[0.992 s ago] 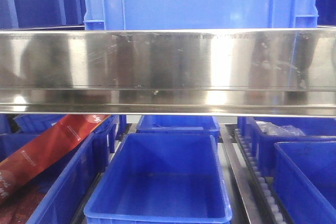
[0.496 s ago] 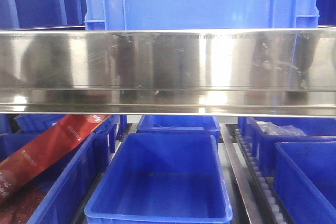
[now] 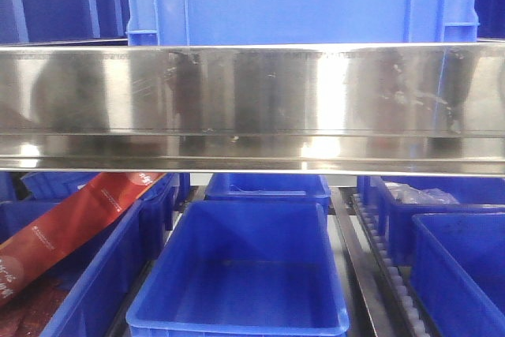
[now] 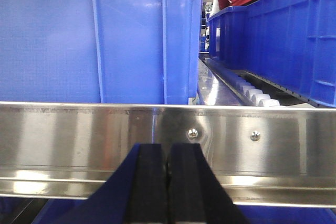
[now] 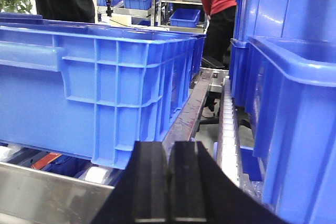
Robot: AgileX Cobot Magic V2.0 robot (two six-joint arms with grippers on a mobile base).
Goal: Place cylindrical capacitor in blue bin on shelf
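Both end effectors are clenched, pads pressed together with nothing visible between them: the left end effector faces the shelf rail, the right end effector a blue bin. The capacitor appears in no view. The red packet's writing is unreadable.

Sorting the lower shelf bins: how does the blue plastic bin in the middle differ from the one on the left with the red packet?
The middle blue plastic bin looks empty, its floor bare; the left blue plastic bin holds a long red printed packet that leans out over its rim. The middle bin shows whole; the left is cropped. Both are blue, open-topped and sit under the steel rail.
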